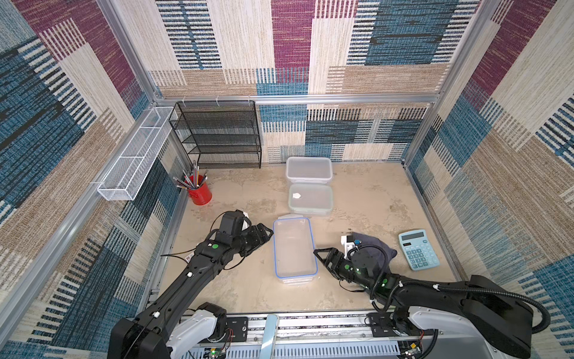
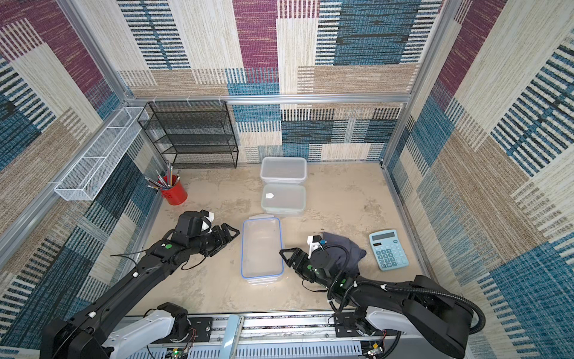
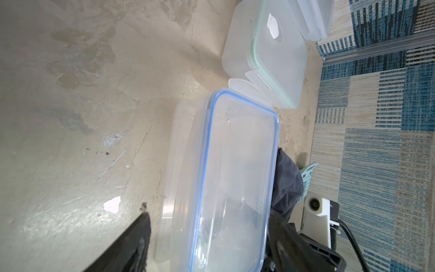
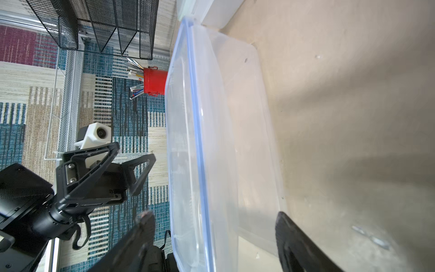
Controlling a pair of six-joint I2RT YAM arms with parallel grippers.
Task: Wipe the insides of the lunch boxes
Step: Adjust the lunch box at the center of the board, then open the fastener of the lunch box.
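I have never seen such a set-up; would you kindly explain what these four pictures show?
This is a robot with two arms, each ending in a claw. Two pictures look down from overhead; two come from cameras on the wrists. On the table stand three lunch boxes in a row: the nearest box under a blue-rimmed lid, the middle box under a green-rimmed lid, then the far box. The left claw and right claw flank the nearest box, both open, holding nothing. A grey cloth lies by the right arm, near a calculator; a red cup of pens, a black shelf and a white basket are further back.
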